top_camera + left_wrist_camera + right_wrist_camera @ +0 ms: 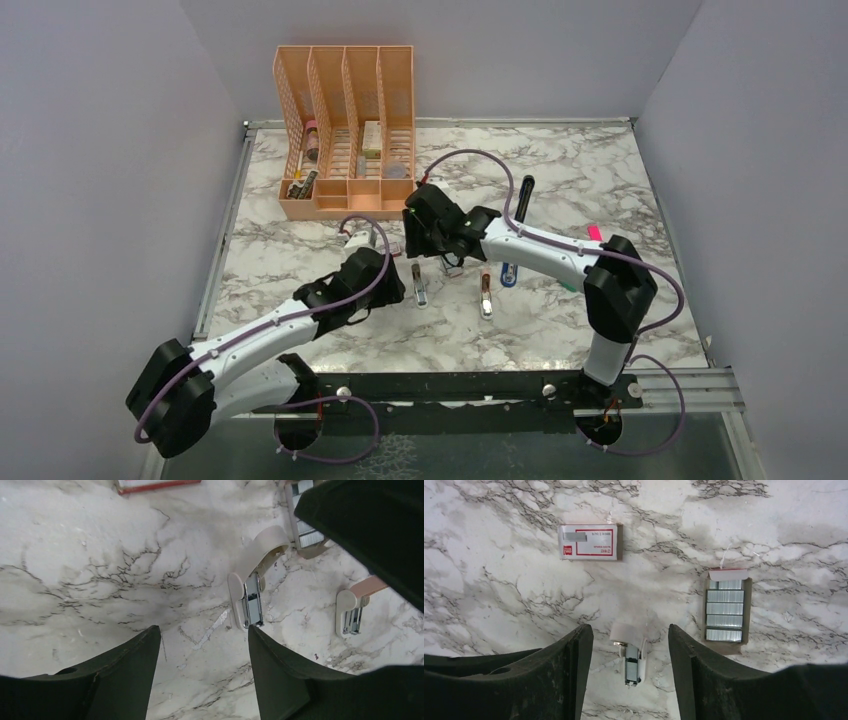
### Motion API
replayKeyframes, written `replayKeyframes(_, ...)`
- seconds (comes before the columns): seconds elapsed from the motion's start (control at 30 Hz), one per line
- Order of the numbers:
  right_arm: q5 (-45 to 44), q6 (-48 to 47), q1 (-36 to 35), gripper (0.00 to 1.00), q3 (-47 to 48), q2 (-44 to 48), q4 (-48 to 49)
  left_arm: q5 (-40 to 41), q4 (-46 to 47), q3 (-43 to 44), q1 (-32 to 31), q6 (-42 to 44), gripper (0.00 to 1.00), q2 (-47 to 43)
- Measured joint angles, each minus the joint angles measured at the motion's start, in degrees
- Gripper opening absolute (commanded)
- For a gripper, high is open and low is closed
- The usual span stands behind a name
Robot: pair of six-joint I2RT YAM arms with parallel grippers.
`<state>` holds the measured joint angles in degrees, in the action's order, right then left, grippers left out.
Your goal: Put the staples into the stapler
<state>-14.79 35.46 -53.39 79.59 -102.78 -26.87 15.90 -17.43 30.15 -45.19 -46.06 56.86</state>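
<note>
The stapler (pixel 631 660) is small and white, swung open on the marble, and a silvery strip shows in its metal channel. My right gripper (pixel 629 627) hangs open straight above it, holding nothing. The staples show as a cardboard tray (pixel 724 610) of several silver strips, right of that gripper. Their white, red-bordered box sleeve (pixel 589 542) lies further off. My left gripper (pixel 202 628) is open over bare marble, its right fingertip (pixel 257 635) just short of the stapler's (pixel 248 597) front end. From above, both grippers (pixel 393 288) (pixel 420 262) crowd round the stapler (pixel 419 285).
A second, pinkish stapler (pixel 352 612) lies open to the right of the white one. An orange desk organiser (pixel 345 130) stands at the back. A long black and blue item (pixel 508 274) runs under my right arm, and a pink highlighter (pixel 594 232) lies beyond it.
</note>
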Motion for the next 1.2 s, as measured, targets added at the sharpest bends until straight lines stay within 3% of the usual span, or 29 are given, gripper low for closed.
replayKeyframes(0.23,4.3,-1.8,0.6,0.51,1.9,-2.5,1.0,-13.2,12.3,-6.1,5.7,-1.1,0.43,5.4)
replayKeyframes(0.47,7.1,-2.7,0.9,0.49,1.9,-4.2,1.1,-20.1,21.0,-9.2,7.0,-1.6,0.37,8.9)
replayKeyframes(0.67,8.5,-3.5,1.0,0.45,1.9,-4.5,1.1,-23.4,27.0,-9.9,7.0,-2.1,0.24,14.6)
replayKeyframes(0.9,9.8,-4.3,1.0,0.44,1.9,-4.5,1.6,-25.1,33.4,-10.2,7.2,-3.1,0.17,18.6)
replayKeyframes(1.2,11.3,-5.7,1.0,0.38,1.9,-4.5,1.6,-24.0,34.9,-10.3,7.3,-4.7,0.08,20.0)
